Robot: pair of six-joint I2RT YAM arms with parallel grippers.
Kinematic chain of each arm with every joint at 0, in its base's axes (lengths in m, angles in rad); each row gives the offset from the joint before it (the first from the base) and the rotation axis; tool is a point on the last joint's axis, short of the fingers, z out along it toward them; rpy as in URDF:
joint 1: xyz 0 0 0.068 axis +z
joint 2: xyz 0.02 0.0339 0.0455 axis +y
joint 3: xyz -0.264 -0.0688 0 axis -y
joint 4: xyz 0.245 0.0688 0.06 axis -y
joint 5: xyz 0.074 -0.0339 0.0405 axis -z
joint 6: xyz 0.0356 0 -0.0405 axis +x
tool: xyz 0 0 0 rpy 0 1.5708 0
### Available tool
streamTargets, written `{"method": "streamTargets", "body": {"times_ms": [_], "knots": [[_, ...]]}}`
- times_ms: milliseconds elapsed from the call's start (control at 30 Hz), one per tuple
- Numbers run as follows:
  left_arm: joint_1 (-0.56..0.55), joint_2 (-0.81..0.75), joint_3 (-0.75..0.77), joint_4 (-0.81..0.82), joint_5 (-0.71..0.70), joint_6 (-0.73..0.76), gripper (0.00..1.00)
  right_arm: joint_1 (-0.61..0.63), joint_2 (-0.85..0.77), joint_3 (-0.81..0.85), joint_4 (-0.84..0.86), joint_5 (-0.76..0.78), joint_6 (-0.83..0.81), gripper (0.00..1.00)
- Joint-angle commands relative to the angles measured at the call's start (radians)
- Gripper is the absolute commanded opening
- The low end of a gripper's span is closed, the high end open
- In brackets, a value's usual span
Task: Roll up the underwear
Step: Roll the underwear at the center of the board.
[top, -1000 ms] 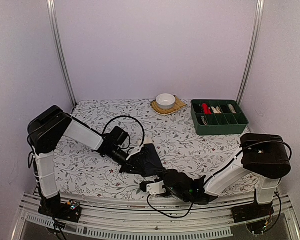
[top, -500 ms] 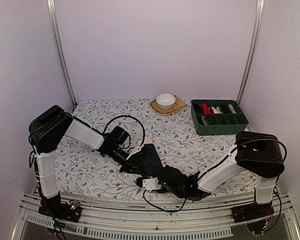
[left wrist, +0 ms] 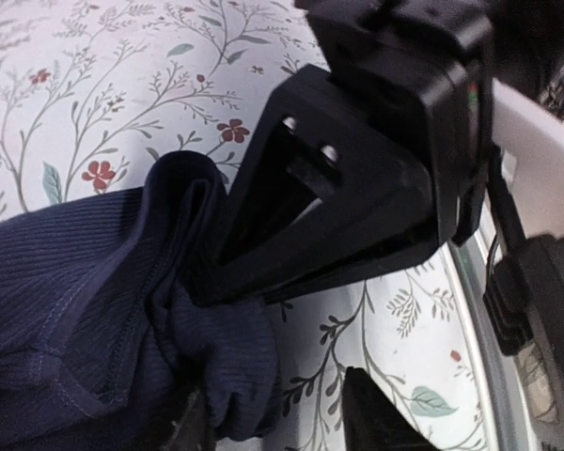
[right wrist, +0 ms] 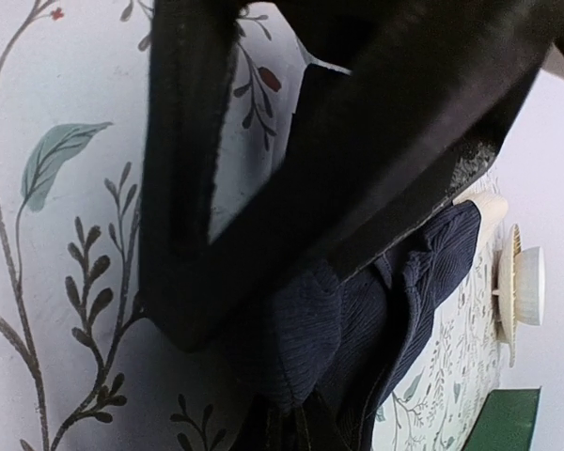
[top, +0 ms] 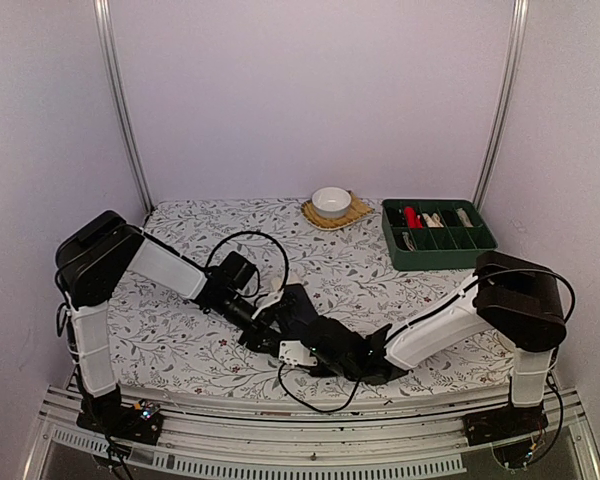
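Top external camera shows the underwear (top: 302,308) as a dark bunched heap on the counter (top: 170,345), near its front edge and roughly midway between the two arms' bases. Left wrist camera shows the same underwear (left wrist: 66,282) close up: ribbed navy fabric with pale stitching along a seam, folded over on itself and standing up in a ridge at its right side. The right gripper (left wrist: 205,282) comes in from the upper right of that view, and its black jaws are pressed together on the ridge, pinching a fold of the fabric between their tips. In the right wrist camera the two dark jaws converge to a point, with the underwear (right wrist: 357,329) gathered just past them. The left gripper (left wrist: 277,427) is at the near side of the heap. Its jaws stand spread, one at each side of the bottom of its own view, with a hanging lump of fabric between them; I cannot tell whether either one touches it. Seen from above, the left gripper (top: 268,327) meets the heap from the left and the right gripper (top: 292,342) from the front right. A black cable (top: 250,234) loops above the left wrist. The counter carries a floral cover. At its far edge a white bowl (top: 331,200) sits on a woven mat (top: 358,211), and just right of it stands a green divided tray (top: 435,263) holding small items, one of them red (top: 412,217).
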Motion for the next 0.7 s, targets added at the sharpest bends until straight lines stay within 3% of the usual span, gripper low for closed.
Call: {"method": "streamTargets", "body": {"times_ms": [0, 367, 667], "knots": [[0.011, -0.022, -0.041, 0.059, -0.093, -0.029, 0.54, -0.015, -0.007, 0.006, -0.249, -0.089, 0.16, 0.03], [0.012, -0.155, -0.121, 0.2, -0.148, -0.056, 0.8, 0.021, -0.025, 0.11, -0.532, -0.22, 0.478, 0.03], [0.017, -0.288, -0.338, 0.525, -0.204, -0.068, 0.77, -0.004, 0.008, 0.249, -0.674, -0.374, 0.507, 0.03]]}}
